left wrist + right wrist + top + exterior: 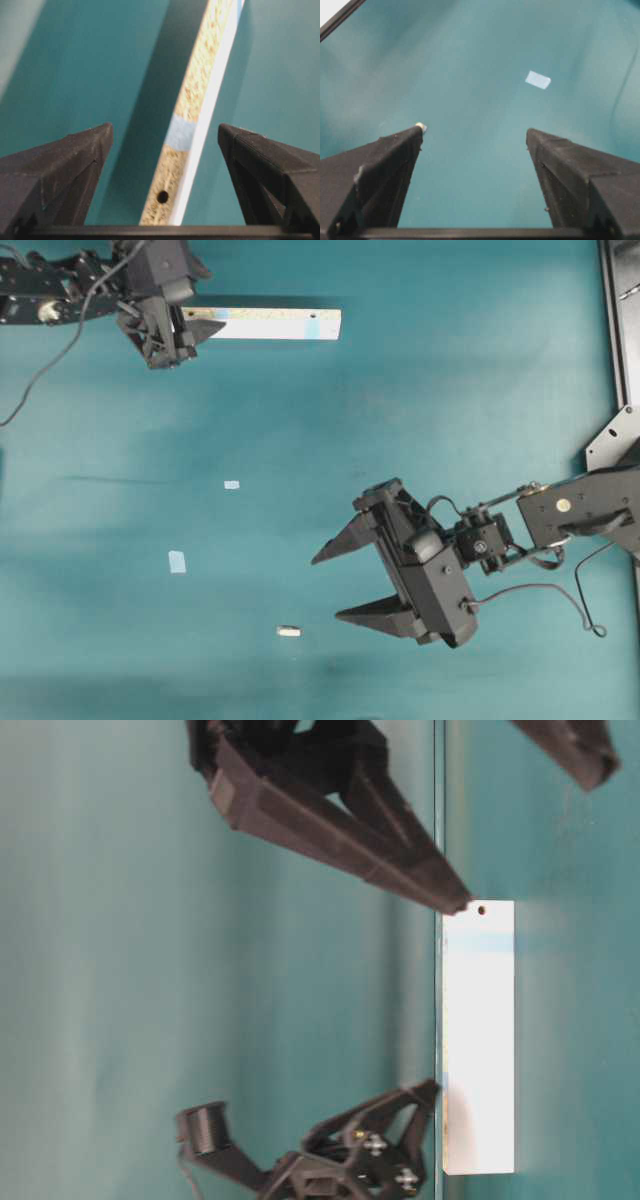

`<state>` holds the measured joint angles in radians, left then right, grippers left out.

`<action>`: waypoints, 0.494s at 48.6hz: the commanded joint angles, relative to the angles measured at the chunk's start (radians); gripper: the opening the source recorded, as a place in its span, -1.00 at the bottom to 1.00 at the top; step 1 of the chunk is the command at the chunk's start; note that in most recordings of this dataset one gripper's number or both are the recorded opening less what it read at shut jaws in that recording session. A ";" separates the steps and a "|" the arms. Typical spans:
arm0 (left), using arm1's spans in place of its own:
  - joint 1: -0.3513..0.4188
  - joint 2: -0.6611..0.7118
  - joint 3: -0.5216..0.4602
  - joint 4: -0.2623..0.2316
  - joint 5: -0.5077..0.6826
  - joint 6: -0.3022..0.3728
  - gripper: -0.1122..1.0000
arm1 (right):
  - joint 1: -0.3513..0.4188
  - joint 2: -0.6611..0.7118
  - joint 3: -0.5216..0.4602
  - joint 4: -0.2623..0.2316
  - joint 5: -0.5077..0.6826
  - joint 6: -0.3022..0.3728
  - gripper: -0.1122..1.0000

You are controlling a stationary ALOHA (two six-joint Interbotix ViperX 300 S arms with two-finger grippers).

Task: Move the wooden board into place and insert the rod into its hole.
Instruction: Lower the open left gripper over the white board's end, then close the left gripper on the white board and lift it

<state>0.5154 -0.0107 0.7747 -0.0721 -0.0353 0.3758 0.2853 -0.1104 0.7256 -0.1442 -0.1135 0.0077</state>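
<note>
Wooden board lies flat on the teal table at about twelve o'clock in our overhead view, running from nine toward three. We see a small dark hole near its three o'clock end and a pale blue band across it just inside that end. Its nine o'clock end is hidden under the left gripper.

From the left wrist camera we look straight along the board: a second hole sits near the close end, with a strip of blue tape just beyond it toward twelve o'clock. The black fingers stand spread wide on either side, clear of the wood, so we read this gripper as released and holding nothing.

We find the rod well away from the board, at about six o'clock in the overhead view, lying on its side. The right gripper hovers just at its three o'clock side, fingers parted wide and pointing toward nine o'clock, gripping nothing. In the right wrist camera we catch only the rod's pale end peeking past the tip of the finger at nine o'clock.

Two small blue tape squares rest on the bare table between board and rod, one near the centre and a larger one toward eight o'clock.
</note>
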 commanded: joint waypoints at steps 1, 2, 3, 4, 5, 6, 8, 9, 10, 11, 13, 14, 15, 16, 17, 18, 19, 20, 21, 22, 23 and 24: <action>0.005 0.020 -0.025 0.003 -0.005 0.006 0.85 | 0.005 -0.029 -0.028 0.000 0.023 0.002 0.87; 0.005 0.029 -0.028 0.003 -0.005 0.006 0.85 | 0.005 -0.031 -0.029 0.000 0.029 0.003 0.87; 0.005 0.037 -0.031 0.003 -0.006 0.006 0.85 | 0.006 -0.031 -0.031 0.000 0.034 0.002 0.87; 0.005 0.044 -0.034 0.003 -0.008 0.006 0.85 | 0.005 -0.031 -0.031 0.000 0.037 0.003 0.87; 0.005 0.051 -0.040 0.003 -0.009 0.008 0.85 | 0.005 -0.031 -0.031 0.000 0.041 0.003 0.87; 0.005 0.058 -0.043 0.003 -0.012 0.008 0.85 | 0.005 -0.031 -0.032 0.000 0.044 0.003 0.87; 0.005 0.077 -0.055 0.003 -0.018 0.008 0.85 | 0.005 -0.031 -0.032 0.002 0.049 0.003 0.87; 0.006 0.083 -0.060 0.003 -0.023 0.008 0.85 | 0.005 -0.031 -0.032 0.002 0.051 0.003 0.87; 0.005 0.091 -0.064 0.003 -0.028 0.008 0.85 | 0.005 -0.031 -0.032 0.002 0.051 0.003 0.87; 0.006 0.097 -0.067 0.003 -0.032 0.008 0.85 | 0.006 -0.031 -0.032 0.003 0.052 0.003 0.87; 0.006 0.112 -0.077 0.003 -0.040 0.006 0.85 | 0.005 -0.031 -0.032 0.003 0.054 0.003 0.87; 0.005 0.118 -0.080 0.003 -0.043 0.006 0.85 | 0.005 -0.031 -0.032 0.003 0.055 0.005 0.87; 0.005 0.126 -0.083 0.003 -0.044 0.006 0.85 | 0.005 -0.031 -0.032 0.003 0.055 0.005 0.87; 0.005 0.132 -0.087 0.003 -0.046 0.006 0.85 | 0.005 -0.031 -0.032 0.003 0.055 0.006 0.87; 0.005 0.138 -0.091 0.003 -0.048 0.006 0.85 | 0.005 -0.031 -0.034 0.003 0.055 0.008 0.87; 0.006 0.146 -0.094 0.003 -0.048 0.006 0.85 | 0.005 -0.031 -0.032 0.003 0.055 0.009 0.87; 0.005 0.152 -0.095 0.003 -0.048 0.003 0.85 | 0.006 -0.032 -0.032 0.003 0.055 0.011 0.87; 0.005 0.161 -0.097 0.003 -0.048 0.002 0.85 | 0.006 -0.032 -0.034 0.003 0.055 0.014 0.87; 0.005 0.166 -0.100 0.003 -0.048 0.000 0.85 | 0.005 -0.032 -0.034 0.003 0.055 0.017 0.87; 0.003 0.172 -0.103 0.003 -0.048 -0.002 0.85 | 0.005 -0.032 -0.035 0.003 0.055 0.018 0.87; 0.003 0.176 -0.103 0.003 -0.048 -0.002 0.85 | 0.005 -0.031 -0.035 0.003 0.055 0.020 0.87; 0.003 0.181 -0.104 0.003 -0.048 -0.002 0.85 | 0.005 -0.032 -0.035 0.003 0.055 0.021 0.87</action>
<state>0.5170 0.1718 0.6918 -0.0721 -0.0767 0.3743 0.2853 -0.1181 0.7148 -0.1442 -0.0552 0.0245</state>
